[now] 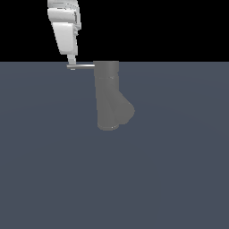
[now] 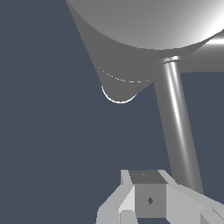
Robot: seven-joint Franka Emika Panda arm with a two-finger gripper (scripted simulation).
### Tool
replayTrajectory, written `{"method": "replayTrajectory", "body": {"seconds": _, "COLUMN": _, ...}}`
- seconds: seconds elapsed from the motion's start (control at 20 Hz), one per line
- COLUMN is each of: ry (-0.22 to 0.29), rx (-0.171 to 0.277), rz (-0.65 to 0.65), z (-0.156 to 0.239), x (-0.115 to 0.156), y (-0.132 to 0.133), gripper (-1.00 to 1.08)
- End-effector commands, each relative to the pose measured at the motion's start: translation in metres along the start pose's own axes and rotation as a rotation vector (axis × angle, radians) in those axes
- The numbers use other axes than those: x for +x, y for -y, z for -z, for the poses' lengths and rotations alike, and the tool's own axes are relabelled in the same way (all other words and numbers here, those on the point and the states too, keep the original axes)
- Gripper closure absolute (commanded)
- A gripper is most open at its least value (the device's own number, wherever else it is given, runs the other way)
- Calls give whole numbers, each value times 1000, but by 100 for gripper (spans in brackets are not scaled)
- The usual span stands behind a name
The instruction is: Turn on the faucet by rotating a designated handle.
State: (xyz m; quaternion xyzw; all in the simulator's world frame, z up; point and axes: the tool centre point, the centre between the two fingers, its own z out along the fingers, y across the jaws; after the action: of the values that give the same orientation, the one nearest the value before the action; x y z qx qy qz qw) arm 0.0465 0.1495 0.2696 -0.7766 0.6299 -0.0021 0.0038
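Note:
The faucet (image 1: 107, 91) is a matte grey upright cylinder with a stubby angled spout (image 1: 124, 112) low on the side toward the exterior view's right. Its handle (image 1: 82, 66) is a thin light-grey rod sticking out from the top toward the exterior view's left. My white gripper (image 1: 71, 61) hangs down over the rod's free end, fingertips touching or just behind it. In the wrist view the faucet body (image 2: 144, 35) fills the upper part and the handle (image 2: 179, 127) runs beside my gripper (image 2: 148, 192), not between the fingers. The fingers look pressed together with nothing held.
The faucet stands on a flat dark blue-grey floor (image 1: 170, 170). Nothing else shows around it.

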Motion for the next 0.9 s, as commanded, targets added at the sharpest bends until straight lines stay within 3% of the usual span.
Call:
{"method": "replayTrajectory", "body": {"seconds": 0.0, "ry": -3, "rx": -9, "rz": -2, "z": 0, "x": 2, "y": -10, "gripper": 108}}
{"method": "replayTrajectory", "body": {"seconds": 0.85, "ry": -2, "rx": -9, "rz": -2, "z": 1, "x": 5, "y": -54, "gripper": 108}}
